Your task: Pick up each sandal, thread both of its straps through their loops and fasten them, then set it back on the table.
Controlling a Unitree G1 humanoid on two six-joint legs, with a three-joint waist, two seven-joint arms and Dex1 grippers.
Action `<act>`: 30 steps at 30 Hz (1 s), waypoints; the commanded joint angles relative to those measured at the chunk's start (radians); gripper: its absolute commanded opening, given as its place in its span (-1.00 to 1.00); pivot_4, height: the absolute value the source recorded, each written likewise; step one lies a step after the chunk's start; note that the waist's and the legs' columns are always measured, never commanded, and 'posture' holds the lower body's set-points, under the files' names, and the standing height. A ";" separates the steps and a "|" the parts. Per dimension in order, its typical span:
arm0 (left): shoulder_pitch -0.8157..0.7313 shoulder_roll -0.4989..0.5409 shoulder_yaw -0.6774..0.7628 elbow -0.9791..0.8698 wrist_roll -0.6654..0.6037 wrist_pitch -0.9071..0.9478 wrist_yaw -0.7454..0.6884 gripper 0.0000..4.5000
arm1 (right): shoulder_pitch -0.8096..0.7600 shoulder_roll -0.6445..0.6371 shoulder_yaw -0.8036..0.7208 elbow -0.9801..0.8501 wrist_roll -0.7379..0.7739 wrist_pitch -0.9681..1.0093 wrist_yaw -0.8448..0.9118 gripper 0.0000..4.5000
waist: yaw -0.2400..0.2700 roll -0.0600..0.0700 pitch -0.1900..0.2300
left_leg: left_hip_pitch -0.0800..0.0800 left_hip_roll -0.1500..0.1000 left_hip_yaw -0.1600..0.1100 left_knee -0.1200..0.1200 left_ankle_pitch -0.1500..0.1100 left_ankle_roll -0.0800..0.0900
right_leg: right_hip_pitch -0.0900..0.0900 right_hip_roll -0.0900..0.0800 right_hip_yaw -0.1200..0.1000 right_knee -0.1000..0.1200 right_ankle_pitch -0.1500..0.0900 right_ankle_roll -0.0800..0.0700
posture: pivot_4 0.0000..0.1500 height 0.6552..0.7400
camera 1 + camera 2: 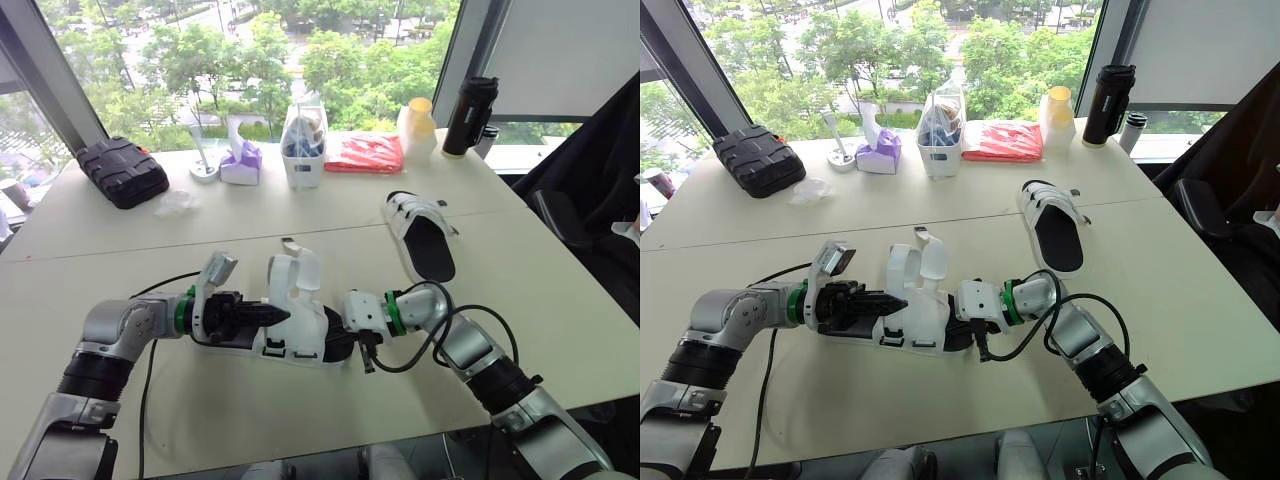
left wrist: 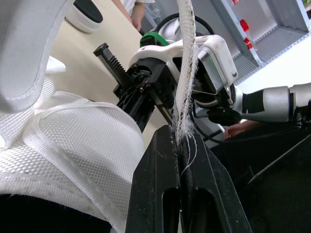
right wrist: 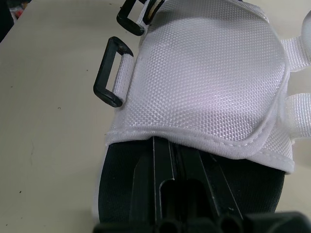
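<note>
Left wrist view is showing the left gripper (image 2: pixel 181 145) clamping a frayed strap (image 2: pixel 185 73) of the near sandal (image 1: pixel 295 322); the closed right gripper (image 3: pixel 177 148) is poking under its upper (image 3: pixel 209 77), other sandal (image 1: pixel 421 236) lying at 1 o'clock

The right gripper (image 3: pixel 177 145) has its pressed-together fingertips hidden under the white upper of the sandal (image 3: pixel 204 73), so whether anything is caught between the jaws cannot be told. The strap (image 2: pixel 187 58) pinched in the left gripper (image 2: pixel 181 150) rises from the jaws and is cut off by the picture's edge.
</note>
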 commanded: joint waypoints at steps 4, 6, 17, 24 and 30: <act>-0.019 0.014 0.028 -0.005 0.006 0.000 -0.012 -0.97 | 0.025 -0.007 0.034 0.008 -0.033 0.018 0.003 -1.00 | 0.000 0.000 0.000 | 0.000 0.000 0.000 0.000 0.000 0.000 | 0.000 0.000 0.000 0.000 0.000 0.000 | 1.00 1.00; -0.018 0.014 0.033 -0.004 0.005 0.003 -0.013 -0.97 | 0.026 -0.006 0.035 0.007 -0.033 0.019 0.002 -1.00 | 0.000 0.000 0.000 | 0.000 0.000 0.000 0.000 0.000 0.000 | 0.000 0.000 0.000 0.000 0.000 0.000 | 1.00 1.00; -0.020 0.009 0.046 -0.006 -0.010 0.026 -0.019 -0.97 | 0.029 -0.008 0.036 0.001 -0.036 0.022 0.000 -1.00 | 0.000 0.000 0.000 | 0.000 0.000 0.000 0.000 0.000 0.000 | 0.000 0.000 0.000 0.000 0.000 0.000 | 1.00 1.00; -0.017 0.011 0.038 -0.016 -0.009 0.027 -0.032 -0.97 | 0.030 -0.007 0.036 0.000 -0.037 0.022 -0.003 -1.00 | 0.000 0.000 0.000 | 0.000 0.000 0.000 0.000 0.000 0.000 | 0.000 0.000 0.000 0.000 0.000 0.000 | 1.00 1.00; -0.015 0.014 0.021 -0.016 0.017 -0.004 -0.047 -0.97 | 0.028 -0.004 0.037 -0.002 -0.036 0.026 -0.005 -1.00 | 0.000 0.000 0.000 | 0.000 0.000 0.000 0.000 0.000 0.000 | 0.000 0.000 0.000 0.000 0.000 0.000 | 1.00 1.00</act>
